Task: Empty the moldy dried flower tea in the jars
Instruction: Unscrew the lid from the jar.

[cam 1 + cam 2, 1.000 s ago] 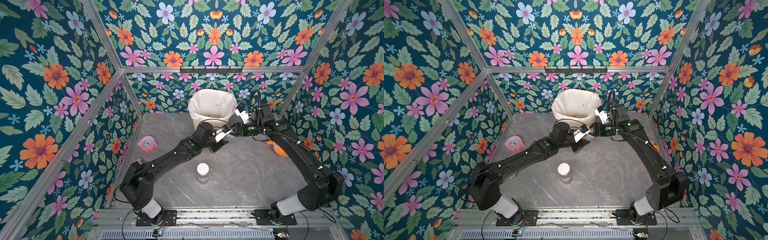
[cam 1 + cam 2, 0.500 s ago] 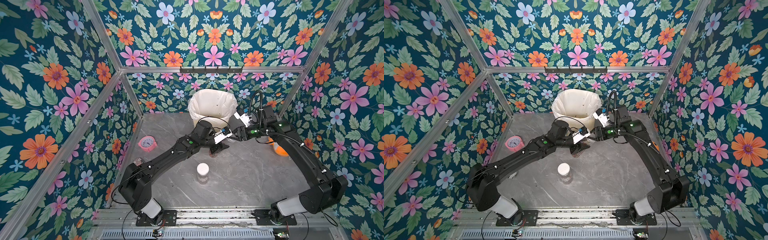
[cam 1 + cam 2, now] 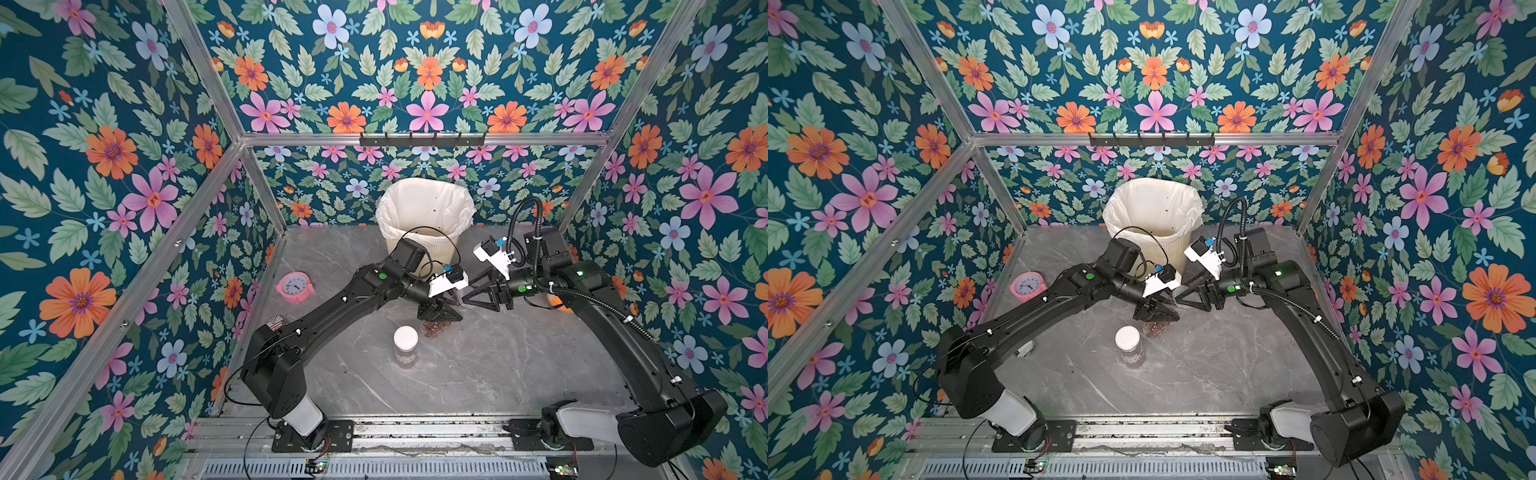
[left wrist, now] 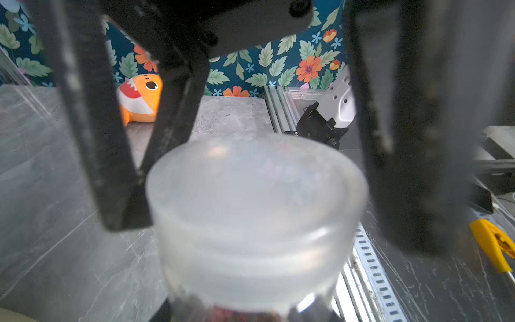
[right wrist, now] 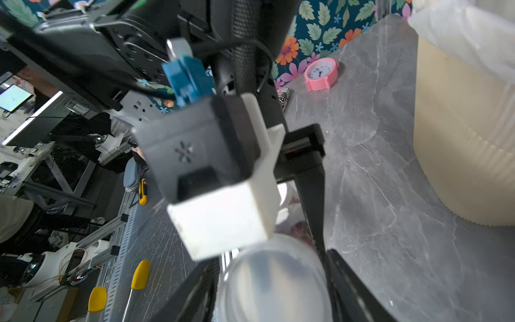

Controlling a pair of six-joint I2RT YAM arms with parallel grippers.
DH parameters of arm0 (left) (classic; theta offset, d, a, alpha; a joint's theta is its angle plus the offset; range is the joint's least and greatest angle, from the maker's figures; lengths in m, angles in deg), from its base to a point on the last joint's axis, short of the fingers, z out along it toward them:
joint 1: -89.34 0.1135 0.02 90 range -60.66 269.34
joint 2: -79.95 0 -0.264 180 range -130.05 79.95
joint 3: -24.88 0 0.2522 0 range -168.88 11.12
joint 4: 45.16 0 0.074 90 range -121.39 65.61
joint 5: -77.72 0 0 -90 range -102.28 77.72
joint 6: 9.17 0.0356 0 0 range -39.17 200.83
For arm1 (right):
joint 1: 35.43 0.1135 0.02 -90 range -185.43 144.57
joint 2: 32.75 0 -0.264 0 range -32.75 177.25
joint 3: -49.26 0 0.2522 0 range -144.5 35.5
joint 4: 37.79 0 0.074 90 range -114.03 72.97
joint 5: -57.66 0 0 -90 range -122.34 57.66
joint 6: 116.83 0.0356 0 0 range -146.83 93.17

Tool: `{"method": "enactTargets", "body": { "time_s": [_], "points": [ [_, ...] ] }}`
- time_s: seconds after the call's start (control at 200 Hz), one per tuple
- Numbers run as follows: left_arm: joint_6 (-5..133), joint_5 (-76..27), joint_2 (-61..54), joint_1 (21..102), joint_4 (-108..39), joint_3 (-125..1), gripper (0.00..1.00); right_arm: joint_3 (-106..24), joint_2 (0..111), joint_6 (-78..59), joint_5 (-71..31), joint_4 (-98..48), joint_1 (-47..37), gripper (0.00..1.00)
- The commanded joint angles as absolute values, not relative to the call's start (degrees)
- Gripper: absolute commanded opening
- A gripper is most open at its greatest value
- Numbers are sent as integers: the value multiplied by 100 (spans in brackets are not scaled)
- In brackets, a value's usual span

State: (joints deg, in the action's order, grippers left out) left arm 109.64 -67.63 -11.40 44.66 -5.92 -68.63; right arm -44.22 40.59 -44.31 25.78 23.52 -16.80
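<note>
on the worktop (image 3: 498,374), before the cream bin (image 3: 1177,251), my left end effector (image 3: 440,313) clamps one jar (image 3: 432,326) — a white-lidded jar (image 3: 406,338) stands just beside. my right end effector (image 3: 465,297) straddles the held jar's translucent lid (image 4: 256,195) — pinching or not, i cannot tell. dried flower tea (image 3: 1155,329) shows inside both.

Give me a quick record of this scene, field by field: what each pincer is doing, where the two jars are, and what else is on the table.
left pincer: closed on the held jar
right pincer: straddles the translucent lid; grip unclear
held jar contents: dried flower tea, lid on
second jar: upright on the table, white lid on, untouched
bin: at the back, lined with a white bag
other items: pink clock, orange plush toy
</note>
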Motion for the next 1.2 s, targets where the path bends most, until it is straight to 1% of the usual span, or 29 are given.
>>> {"method": "enactTargets", "body": {
  "time_s": [0.0,0.04,0.15,0.295,0.51,0.675,0.95,1.02,1.195],
  "points": [
    [10826,-6373,-999,4456,-1379,-6577,47,-4579,4096,-4225,2532,2222,-1665,77],
    [10705,-6076,-947,4456,-1713,-6423,47,-4600,4122,-3982,2286,2145,-1664,82],
    [10418,-5319,-922,4456,-2274,-6258,47,-4571,4131,-3455,1416,1936,-1666,87],
    [10096,-4438,-853,4460,-3056,-5961,47,-4598,4134,-2927,625,1857,-1719,87],
    [9884,-3475,-818,4454,-3614,-5666,47,-4670,4358,-2165,222,1605,-1781,86],
    [9884,-3401,-812,4451,-3623,-5610,47,-4895,4756,-1756,356,1452,-1769,85],
    [9859,-3390,-913,4446,-3564,-5686,47,-5008,5025,-1313,677,1062,-1643,84],
    [9841,-3361,-933,4451,-3561,-5700,47,-5084,5137,-1375,677,1148,-1566,82],
    [9849,-3354,-901,4452,-3529,-5709,47,-5173,5219,-1515,662,1347,-1522,74]
  ]
}}
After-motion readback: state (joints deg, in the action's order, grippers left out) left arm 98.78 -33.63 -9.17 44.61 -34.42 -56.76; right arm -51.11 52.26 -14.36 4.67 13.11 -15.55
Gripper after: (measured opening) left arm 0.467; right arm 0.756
